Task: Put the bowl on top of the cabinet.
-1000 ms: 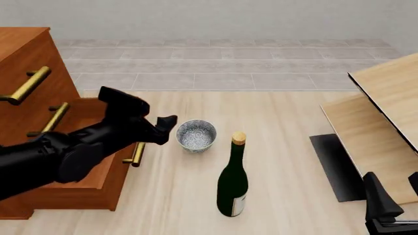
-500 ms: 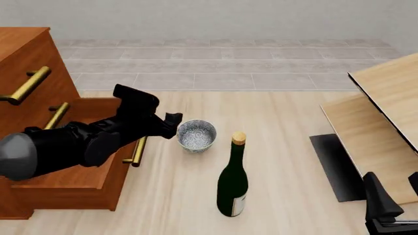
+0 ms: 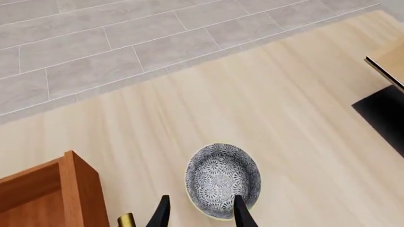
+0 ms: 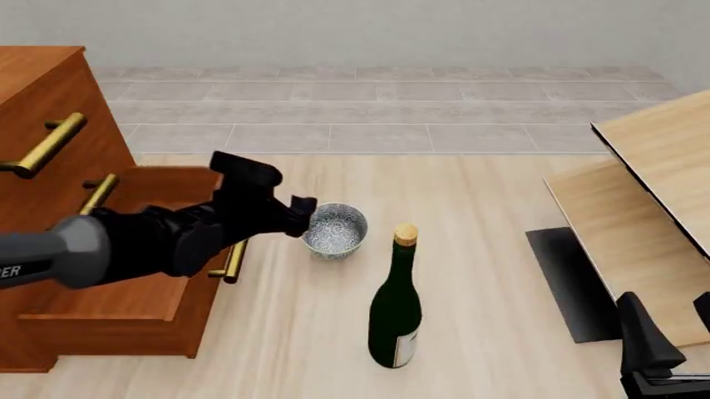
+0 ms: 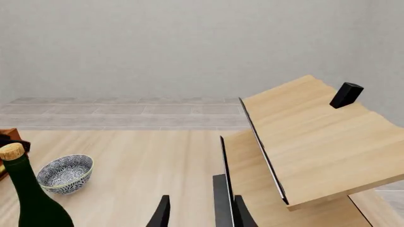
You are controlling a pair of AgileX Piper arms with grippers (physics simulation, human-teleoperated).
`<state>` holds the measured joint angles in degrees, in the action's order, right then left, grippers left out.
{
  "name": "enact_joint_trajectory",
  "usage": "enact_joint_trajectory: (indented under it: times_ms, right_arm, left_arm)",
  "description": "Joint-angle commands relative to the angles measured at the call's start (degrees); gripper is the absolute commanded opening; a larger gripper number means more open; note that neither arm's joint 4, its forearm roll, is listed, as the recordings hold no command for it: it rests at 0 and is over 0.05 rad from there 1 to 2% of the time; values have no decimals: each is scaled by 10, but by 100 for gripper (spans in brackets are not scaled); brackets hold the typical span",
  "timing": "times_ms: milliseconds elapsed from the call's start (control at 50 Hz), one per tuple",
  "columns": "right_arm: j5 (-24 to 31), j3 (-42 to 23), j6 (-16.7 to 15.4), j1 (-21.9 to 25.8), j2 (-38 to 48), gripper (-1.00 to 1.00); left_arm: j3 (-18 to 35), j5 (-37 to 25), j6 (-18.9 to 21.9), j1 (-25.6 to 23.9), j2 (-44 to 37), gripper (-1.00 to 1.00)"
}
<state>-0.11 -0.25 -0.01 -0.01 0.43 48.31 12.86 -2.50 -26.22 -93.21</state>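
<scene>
I see the bowl (image 4: 334,229) standing upright on the worktop (image 4: 477,249), near its middle and toward the left, rim up and nothing in it. My left claw (image 4: 302,214) is right at the bowl's left rim; in the left wrist view the two fingertips (image 3: 243,215) straddle the near part of the rim, one over the bowl's inside and one outside it, with a gap between them, so the claw is parted and has hold of nothing that I can see. Whether a finger touches the rim I cannot tell. Just left of the bowl is the cabinet (image 4: 45,108), standing at the worktop's left edge, with a lower drawer (image 4: 122,283) pulled out toward the bowl and its brass handle (image 4: 231,262) close beside the bowl's base. The cabinet's top is well above the bowl. In front of the bowl and slightly to its right stands a wine bottle (image 4: 396,303), upright, dark green with a cork, near but apart from the bowl. At the worktop's right edge is a pale wood unit (image 4: 654,183), well apart from everything else. My right claw (image 5: 197,213) sits low at the near right corner, fingers parted and holding nothing.
</scene>
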Motion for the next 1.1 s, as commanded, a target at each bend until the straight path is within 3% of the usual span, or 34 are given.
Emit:
enact_joint_trajectory:
  times_ms: [20, 1100]
  right_arm:
    - [0, 0, 0, 0, 0, 100]
    - [0, 0, 0, 0, 0, 100]
  left_arm:
    - [10, 8, -1, -3, -24, 100]
    - [71, 46, 2, 15, -140, 100]
